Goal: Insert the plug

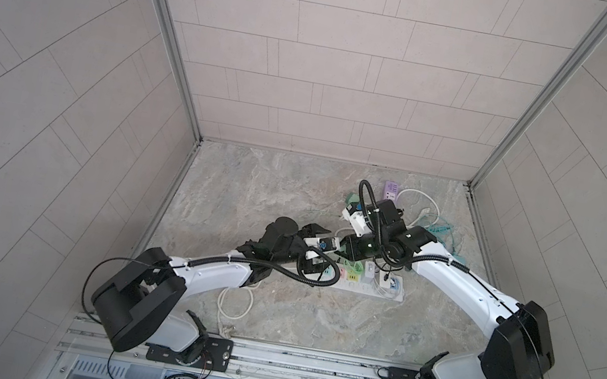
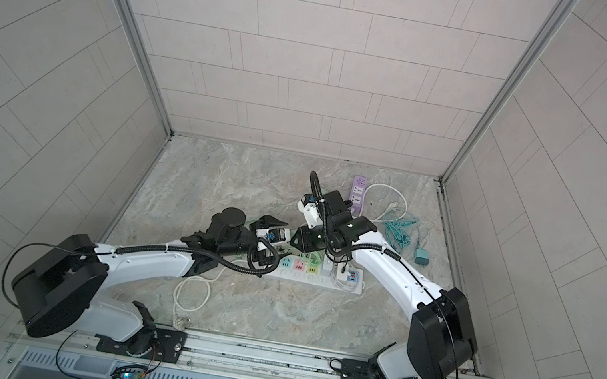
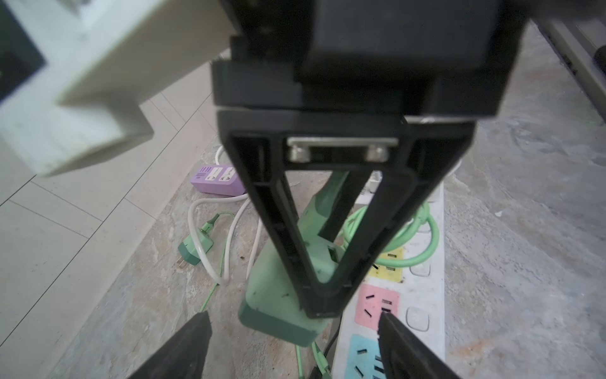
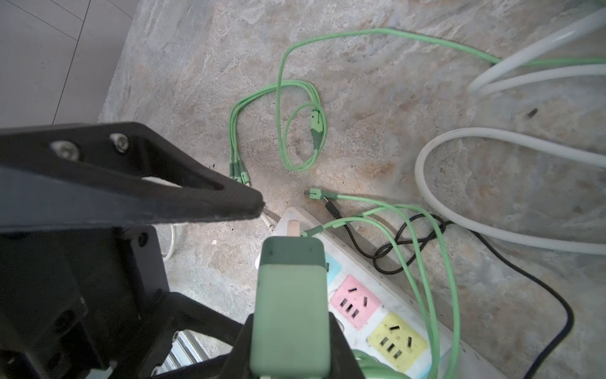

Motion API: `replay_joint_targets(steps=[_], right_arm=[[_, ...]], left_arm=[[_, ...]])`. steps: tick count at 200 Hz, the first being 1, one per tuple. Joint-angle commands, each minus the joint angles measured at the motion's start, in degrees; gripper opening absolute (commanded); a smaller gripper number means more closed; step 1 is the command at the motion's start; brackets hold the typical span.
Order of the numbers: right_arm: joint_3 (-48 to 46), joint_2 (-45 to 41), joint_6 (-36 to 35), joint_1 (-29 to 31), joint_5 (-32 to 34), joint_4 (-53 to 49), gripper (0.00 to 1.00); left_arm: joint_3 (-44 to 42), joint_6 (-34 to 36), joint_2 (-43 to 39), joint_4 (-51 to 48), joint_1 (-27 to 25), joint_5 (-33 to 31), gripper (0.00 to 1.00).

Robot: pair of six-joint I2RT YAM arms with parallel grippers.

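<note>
Right fingers (image 4: 241, 344) are clamped on the green plug (image 4: 290, 305). There's one finger on each flank, and the plug's body fills the narrow gap between them. That's a firm hold.

The plug sits at the end of the white strip (image 4: 373, 262), right over the blue socket (image 3: 364, 357). In the right wrist view it hides most of that socket. The pink socket (image 4: 355, 302) is next along the strip, then the yellow socket (image 4: 398, 343), and both are bare. The plug's prongs are hidden under its body, so I can't tell whether they're seated.

Left fingers (image 3: 193, 344) are spread wide and hold nothing. In the left wrist view their tips frame the plug from either side without touching it. In the right wrist view one of them reaches in just beyond the plug, its tip near the strip's end.

In both top views the two arms meet nose to nose over that end of the strip, mid-bench (image 1: 292, 197).

There's plenty of clutter around them. Thin green cables (image 4: 233, 141) loop on the bench just past the strip, and one runs across the strip beside the sockets. A thick white cable (image 4: 508, 136) curls further out. A purple strip (image 1: 393, 189) lies well apart, near the back wall.
</note>
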Motion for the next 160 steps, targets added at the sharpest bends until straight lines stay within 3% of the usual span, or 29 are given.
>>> replay_joint_targets(steps=[1,95,160], right_arm=[[0.48,-0.59,-1.07,-0.03,-2.04,-1.0,0.02],[-0.6,-0.82,-1.62,-0.06,-3.28,-0.79,0.02],[-0.49,-0.8,-1.3,-0.01,-3.63,-0.55,0.01]], left_arm=[[1.99,4.3,2.14,-1.17,-0.33,2.63,0.83],[2.86,5.22,3.8,2.94,-1.51,0.17,0.8],[1.7,7.02,4.36,6.98,-2.82,0.01,0.72]])
